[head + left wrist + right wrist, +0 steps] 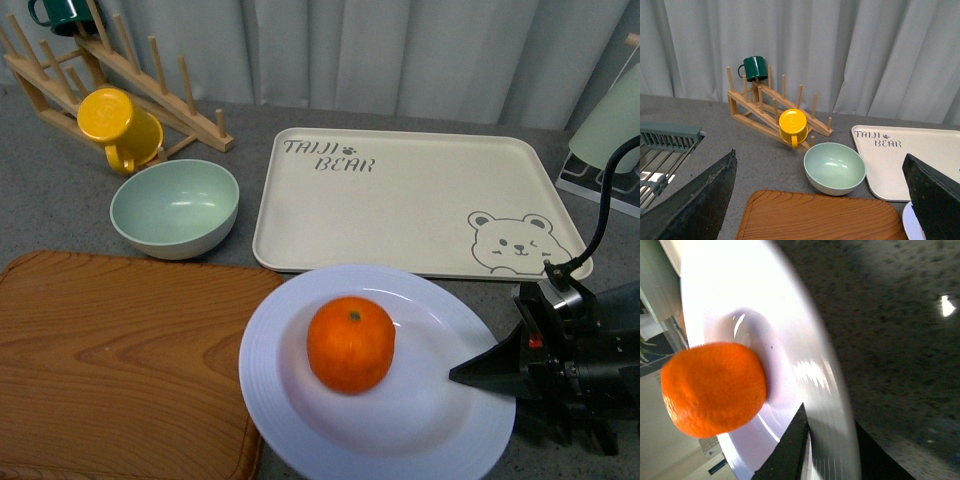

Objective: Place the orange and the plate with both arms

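**A:** The right gripper (470, 378): what is it doing in the front view?

**B:** It is clamped on the rim of the white plate (420, 435), with one black fingertip lying on top of the ribbed edge. The plate is just in front of the bear-print tray (400, 200), and its far rim covers the tray's near edge. I cannot tell whether it is lifted or resting.

**A:** And the orange (350, 343)?

**B:** It sits in the plate's well with its stem spot up, so it too is just in front of the tray. My guess is that a grip on the rim leaves the fruit clear of the fingers and lets the plate be carried level, so the orange does not roll.

**A:** What else is around the tray?

**B:** A pale green bowl (175, 208) is to its left and a wooden cutting board (120, 360) to its near left. A yellow mug (118, 125) hangs on a wooden rack (150, 75) further left.

**A:** The left wrist view?

**B:** The left gripper (819, 155) is spread wide with nothing between its fingers. It hangs left of the tray, looking over the bowl and the tray's lettered corner. It seems parked clear of the plate.

**A:** The right wrist view?

**B:** One finger lies on the upper face of the rim. A dark shape under the rim is probably the other finger. The orange (712, 387) is near that finger but not touching it.
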`<state>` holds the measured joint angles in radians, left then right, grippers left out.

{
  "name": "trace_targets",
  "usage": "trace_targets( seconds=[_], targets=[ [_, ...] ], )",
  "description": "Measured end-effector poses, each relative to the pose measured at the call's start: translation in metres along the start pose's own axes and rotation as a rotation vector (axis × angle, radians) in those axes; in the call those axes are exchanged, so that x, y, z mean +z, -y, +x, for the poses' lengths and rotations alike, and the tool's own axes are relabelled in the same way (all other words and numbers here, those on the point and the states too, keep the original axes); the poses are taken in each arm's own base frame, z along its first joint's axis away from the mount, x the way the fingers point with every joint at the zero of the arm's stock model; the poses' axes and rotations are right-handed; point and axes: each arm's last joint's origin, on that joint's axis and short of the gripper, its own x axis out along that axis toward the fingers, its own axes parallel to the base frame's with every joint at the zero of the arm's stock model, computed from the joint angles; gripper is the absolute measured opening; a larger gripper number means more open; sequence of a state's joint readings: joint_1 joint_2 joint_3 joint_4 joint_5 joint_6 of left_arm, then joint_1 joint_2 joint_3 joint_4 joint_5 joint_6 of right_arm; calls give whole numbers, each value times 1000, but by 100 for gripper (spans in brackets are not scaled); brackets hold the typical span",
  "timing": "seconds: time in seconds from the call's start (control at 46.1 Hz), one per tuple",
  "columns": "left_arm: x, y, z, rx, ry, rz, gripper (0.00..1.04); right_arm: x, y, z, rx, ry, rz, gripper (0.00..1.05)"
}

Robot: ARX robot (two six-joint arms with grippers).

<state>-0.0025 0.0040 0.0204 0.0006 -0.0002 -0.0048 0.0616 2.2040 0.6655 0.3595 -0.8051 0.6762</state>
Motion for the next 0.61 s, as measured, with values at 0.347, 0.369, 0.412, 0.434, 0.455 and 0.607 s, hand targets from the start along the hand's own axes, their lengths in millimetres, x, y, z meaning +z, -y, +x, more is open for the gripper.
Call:
trace_targets(
  seconds=[0.347,0.369,0.412,0.434,0.455,0.607],
  targets=[
    [0,0,0,0,0,0,98,0,-5,-3,44,0,-42,4],
    [0,0,0,0,0,0,98,-1,-6,-4,44,2,-44,4],
    [0,0,0,0,0,0,98,-2,-7,-5,46,7,-49,4],
    [0,0,0,0,0,0,98,-2,-8,-7,51,13,-57,4],
    [0,0,0,0,0,0,98,-3,-9,-8,53,17,-62,4],
    [0,0,0,0,0,0,98,-5,-15,-17,62,56,-77,4]
  ],
)
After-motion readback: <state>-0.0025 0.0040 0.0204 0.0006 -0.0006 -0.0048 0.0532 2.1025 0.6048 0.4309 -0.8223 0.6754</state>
